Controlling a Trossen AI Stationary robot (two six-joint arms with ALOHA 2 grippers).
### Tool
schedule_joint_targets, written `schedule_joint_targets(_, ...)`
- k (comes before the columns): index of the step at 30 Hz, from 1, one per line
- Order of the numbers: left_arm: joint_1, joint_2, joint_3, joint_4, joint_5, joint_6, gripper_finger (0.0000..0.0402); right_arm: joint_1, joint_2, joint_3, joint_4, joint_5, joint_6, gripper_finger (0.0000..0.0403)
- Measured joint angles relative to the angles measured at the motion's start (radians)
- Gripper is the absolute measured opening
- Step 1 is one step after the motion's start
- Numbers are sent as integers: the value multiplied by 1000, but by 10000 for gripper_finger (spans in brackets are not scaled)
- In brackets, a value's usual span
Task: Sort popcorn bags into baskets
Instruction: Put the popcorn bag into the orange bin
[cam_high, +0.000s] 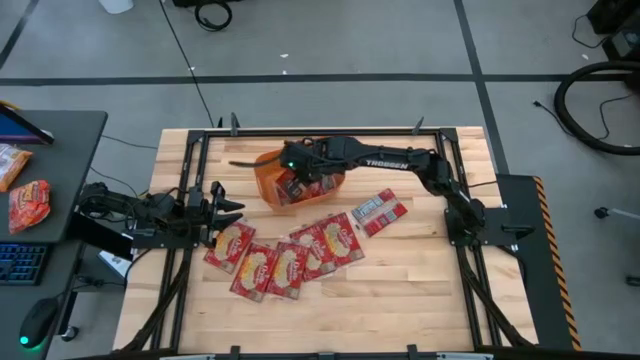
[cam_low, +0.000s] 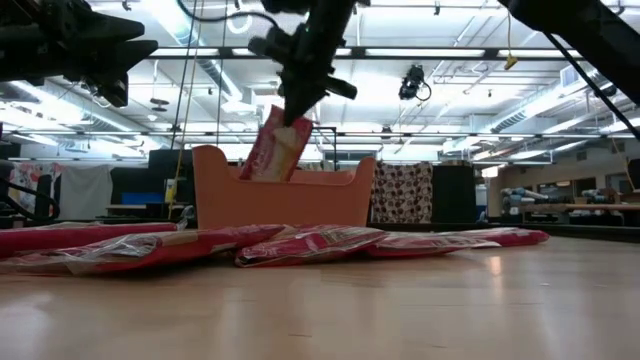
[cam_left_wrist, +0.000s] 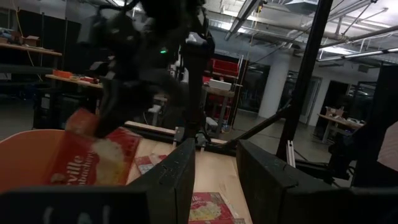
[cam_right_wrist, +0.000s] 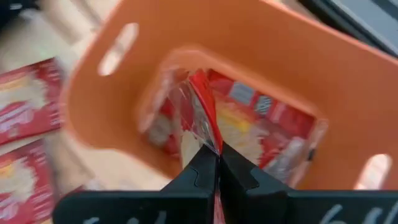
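Red popcorn bag (cam_low: 274, 148) hanging upright over orange basket (cam_low: 285, 200), lower end dipping inside, tilted a bit. Right claw (cam_right_wrist: 216, 163) pinching bag's top edge, fingers squeezed tight on it. More red bags (cam_right_wrist: 249, 121) lying inside basket. Basket sitting near far side of counter (cam_high: 400, 290). Other popcorn bags (cam_high: 285, 260) lying flat in bunch on counter, near side of basket; one more (cam_high: 380, 211) off to its right. Left claw (cam_high: 222, 207) waiting at counter's left edge, fingers spread apart, holding nothing.
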Motion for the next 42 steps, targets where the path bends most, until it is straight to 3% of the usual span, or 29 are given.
schedule_joint_targets(5, 0, 0, 0, 0, 0, 0, 123, -38, 0, -36, -11, 24, -8, 38)
schedule_joint_targets(11, 0, 0, 0, -1, 0, 0, 123, -67, 0, -54, -49, 39, -35, 96)
schedule_joint_targets(19, 0, 0, 0, -1, 0, 0, 123, -20, 0, -54, -75, 108, -155, 144)
schedule_joint_targets(29, 0, 0, 0, -1, 0, 0, 123, 194, 0, -58, -35, 154, -309, 146)
schedule_joint_targets(37, 0, 0, 0, -1, 0, -2, 123, 412, -1, -238, 59, 165, -481, 154)
schedule_joint_targets(42, 0, 0, 0, -2, 0, -2, 123, 520, 0, -351, 75, 234, -451, 160)
